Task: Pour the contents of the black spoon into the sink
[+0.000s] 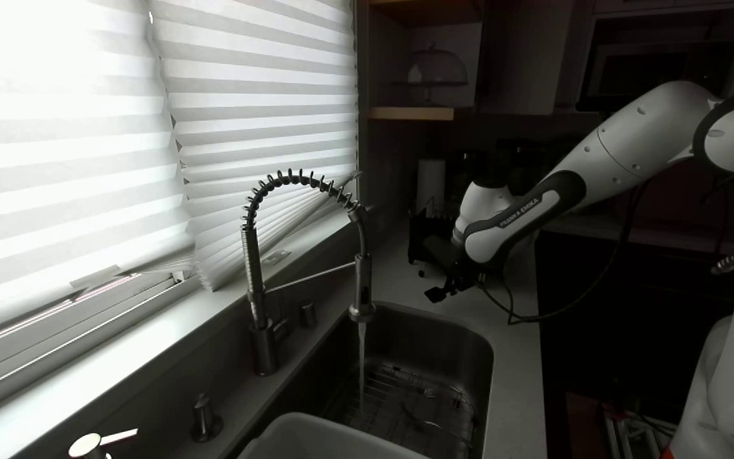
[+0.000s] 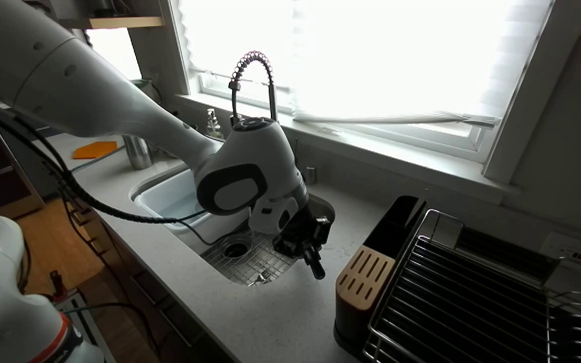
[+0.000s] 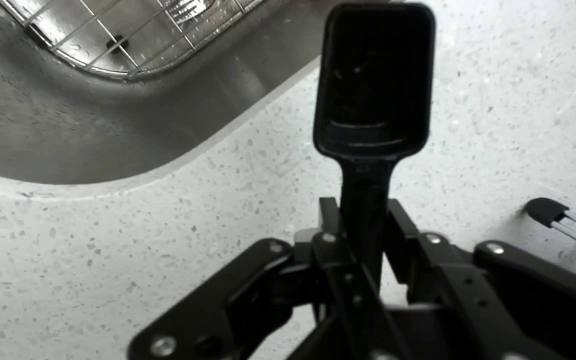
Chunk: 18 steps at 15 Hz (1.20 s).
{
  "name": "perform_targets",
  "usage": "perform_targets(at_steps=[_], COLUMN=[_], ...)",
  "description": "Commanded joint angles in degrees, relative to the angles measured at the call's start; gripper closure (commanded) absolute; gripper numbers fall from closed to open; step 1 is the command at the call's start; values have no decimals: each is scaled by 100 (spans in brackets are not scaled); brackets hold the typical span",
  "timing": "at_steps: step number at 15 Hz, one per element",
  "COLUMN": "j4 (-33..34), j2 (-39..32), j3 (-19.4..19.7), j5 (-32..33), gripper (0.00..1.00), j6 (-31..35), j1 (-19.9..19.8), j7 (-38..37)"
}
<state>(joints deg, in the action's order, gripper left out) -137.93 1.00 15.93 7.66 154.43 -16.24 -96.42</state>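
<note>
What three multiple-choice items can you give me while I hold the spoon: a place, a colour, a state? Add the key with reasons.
1. Where is the black spoon?
A. On the dish rack
B. Held in the gripper
C. On the windowsill

2. What colour is the flat piece near the metal cylinder?
A. Blue
B. Green
C. Orange

3. In what state is the faucet?
A. Running
B. Shut off
C. Lying on the floor

1: B, since the wrist view shows both fingers closed on its handle.
2: C, as its surface looks in an exterior view.
3: A, since a stream of water drops into the sink in an exterior view.
</note>
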Motion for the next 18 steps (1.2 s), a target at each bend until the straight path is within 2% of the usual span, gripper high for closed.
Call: perform_targets(at_steps=[1,4,8,11,16,17,18], j4=[-216,-313,-364,-392,-391,-362,-339], j2=[18,18,7,43,21,-11,-27], j3=[43,68,157,251,352,349,330], j5=[-688,-1006,-614,-345,-364,-352,-444], gripper=[94,94,94,94,94,83,50], j6=[66,-86,-387,-353,-310,-379,-416], j1=[-37,-63,-152,-264,-376,-372,-349], j7=[417,697,813,536,573,594,639])
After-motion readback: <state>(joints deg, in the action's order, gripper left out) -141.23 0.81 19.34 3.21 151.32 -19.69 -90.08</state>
